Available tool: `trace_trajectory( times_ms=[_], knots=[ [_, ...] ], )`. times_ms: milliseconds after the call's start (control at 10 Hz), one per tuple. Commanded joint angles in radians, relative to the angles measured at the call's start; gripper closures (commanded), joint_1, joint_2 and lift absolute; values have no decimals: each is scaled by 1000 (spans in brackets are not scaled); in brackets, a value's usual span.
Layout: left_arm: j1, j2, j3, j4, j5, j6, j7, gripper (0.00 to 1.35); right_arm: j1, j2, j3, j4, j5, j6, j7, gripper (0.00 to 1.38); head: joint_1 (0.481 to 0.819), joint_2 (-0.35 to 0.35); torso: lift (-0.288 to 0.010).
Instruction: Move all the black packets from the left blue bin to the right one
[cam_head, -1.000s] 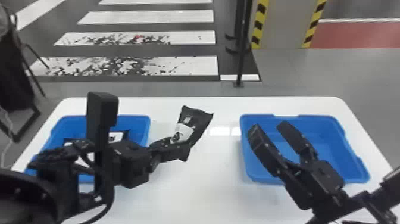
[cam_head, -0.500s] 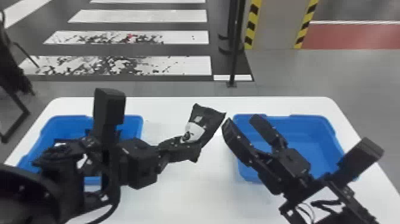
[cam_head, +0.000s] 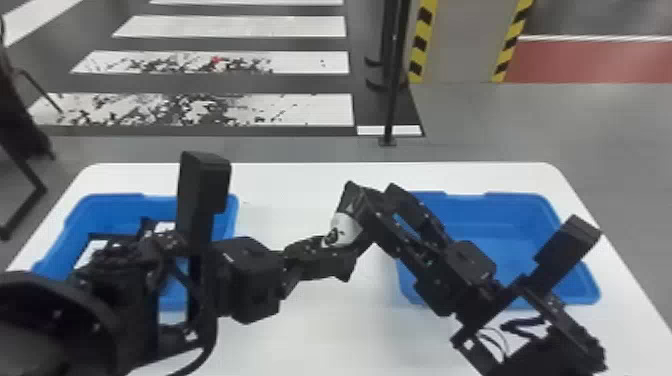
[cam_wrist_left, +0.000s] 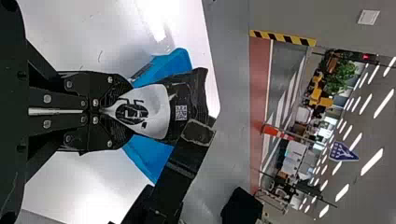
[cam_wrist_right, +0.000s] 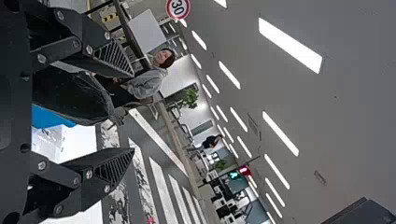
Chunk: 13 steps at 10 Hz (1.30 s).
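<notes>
Over a white table (cam_head: 320, 340), the left black gripper (cam_wrist_left: 125, 111) pinches one end of a glossy black, white-panelled packet (cam_wrist_left: 156, 105). Its long axis slants crosswise beside the right black gripper (cam_wrist_right: 133, 112), jaws spread, likely for a handover.

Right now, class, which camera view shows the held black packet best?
The left wrist view: the packet shows its face and white patch. The head view has it smaller, partly behind the right claw; the right wrist view catches its dark side.
</notes>
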<state>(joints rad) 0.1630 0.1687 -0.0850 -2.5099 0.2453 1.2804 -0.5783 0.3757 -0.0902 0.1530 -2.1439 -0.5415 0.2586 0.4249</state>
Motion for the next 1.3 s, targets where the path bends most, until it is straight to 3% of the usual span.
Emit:
trace_trajectory(
  times_ms=[0, 100, 400, 500, 600, 700, 800, 1200],
  knots=[
    [1, 0, 1, 0, 2, -2, 0, 1213, 0, 0, 3, -5, -7, 33, 0, 1216, 695, 6, -154],
    [1, 0, 3, 0, 2, 1, 0, 1213, 2, -2, 7, -5, -7, 36, 2, 1276, 695, 12, -154],
    [4, -2, 5, 0, 4, -19, 3, 1199, 10, 0, 11, -17, -3, 33, 12, 1276, 695, 18, -154],
    [19, -8, 21, 0, 12, -24, 15, 969, 10, 0, 13, -17, -7, 33, 12, 1276, 695, 21, -154],
    [41, -12, 49, 0, 14, -31, 20, 518, 2, 0, 11, -15, 5, 24, 11, 1276, 695, 30, -154],
    [70, -15, 73, 0, 16, -66, 20, 203, -15, -5, -11, 5, 7, 24, 11, 1276, 695, 36, -154],
    [100, -23, 109, -10, 22, -112, 20, 96, -32, -6, -45, 27, 15, 24, 11, 1276, 695, 42, -154],
    [222, -51, 252, -39, 42, -279, 20, 121, -167, -22, -175, 236, 123, 16, 11, 1276, 695, 16, -154]
  ],
)
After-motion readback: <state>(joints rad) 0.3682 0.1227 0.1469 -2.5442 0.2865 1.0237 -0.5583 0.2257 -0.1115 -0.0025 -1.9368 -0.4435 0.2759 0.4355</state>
